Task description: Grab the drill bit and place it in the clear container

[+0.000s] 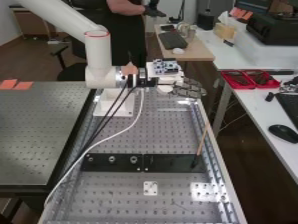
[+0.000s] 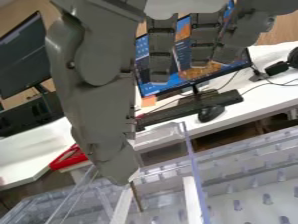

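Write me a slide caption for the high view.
White robot arm with its dark grey hand at a perforated metal bench's far end.

The hand (image 1: pixel 188 89) is dark grey, the trays (image 1: pixel 229 73) red, the silvery bench (image 1: pixel 174 134) dot-patterned.

No words, labels, brands, numbers or signs can be read in either view.
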`<control>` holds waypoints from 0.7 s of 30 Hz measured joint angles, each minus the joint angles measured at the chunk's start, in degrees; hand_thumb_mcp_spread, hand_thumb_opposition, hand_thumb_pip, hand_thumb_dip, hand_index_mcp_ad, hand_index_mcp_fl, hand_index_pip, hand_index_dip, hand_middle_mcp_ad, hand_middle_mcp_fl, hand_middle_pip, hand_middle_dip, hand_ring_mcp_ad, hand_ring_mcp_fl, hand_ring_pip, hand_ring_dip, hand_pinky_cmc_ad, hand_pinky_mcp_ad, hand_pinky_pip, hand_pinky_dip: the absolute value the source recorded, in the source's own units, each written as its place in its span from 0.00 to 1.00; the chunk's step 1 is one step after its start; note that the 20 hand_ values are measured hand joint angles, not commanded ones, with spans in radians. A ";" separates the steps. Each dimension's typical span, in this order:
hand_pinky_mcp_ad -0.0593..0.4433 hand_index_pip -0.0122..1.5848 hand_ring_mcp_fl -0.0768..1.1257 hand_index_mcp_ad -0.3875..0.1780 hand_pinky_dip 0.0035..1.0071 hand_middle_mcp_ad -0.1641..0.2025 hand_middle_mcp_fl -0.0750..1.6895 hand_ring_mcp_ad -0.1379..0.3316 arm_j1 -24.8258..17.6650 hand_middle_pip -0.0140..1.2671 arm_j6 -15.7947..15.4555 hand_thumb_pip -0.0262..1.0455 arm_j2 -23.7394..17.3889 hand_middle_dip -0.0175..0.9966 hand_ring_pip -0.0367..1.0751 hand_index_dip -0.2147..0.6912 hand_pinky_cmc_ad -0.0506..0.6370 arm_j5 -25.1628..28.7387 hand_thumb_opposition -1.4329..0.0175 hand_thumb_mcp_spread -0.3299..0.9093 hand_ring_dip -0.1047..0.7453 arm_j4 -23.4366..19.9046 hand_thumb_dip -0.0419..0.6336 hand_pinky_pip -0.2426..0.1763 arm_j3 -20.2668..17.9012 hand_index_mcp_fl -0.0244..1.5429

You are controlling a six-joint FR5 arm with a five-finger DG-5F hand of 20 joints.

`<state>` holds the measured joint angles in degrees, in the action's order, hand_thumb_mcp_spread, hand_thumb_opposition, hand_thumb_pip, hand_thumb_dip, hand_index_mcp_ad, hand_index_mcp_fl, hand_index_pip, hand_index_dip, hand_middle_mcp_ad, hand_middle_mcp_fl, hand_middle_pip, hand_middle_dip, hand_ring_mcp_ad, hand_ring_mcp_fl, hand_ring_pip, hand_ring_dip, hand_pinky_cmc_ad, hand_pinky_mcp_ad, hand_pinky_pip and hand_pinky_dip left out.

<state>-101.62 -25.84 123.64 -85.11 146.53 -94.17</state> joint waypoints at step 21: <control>0.45 0.49 0.12 0.44 0.17 0.60 0.16 0.72 0.05 0.13 0.49 0.38 0.22 0.15 0.13 0.60 0.48 -0.21 0.27 0.83 0.14 0.20 0.53 0.36 0.36 0.67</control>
<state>-101.57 -25.35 123.87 -85.32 146.74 -93.81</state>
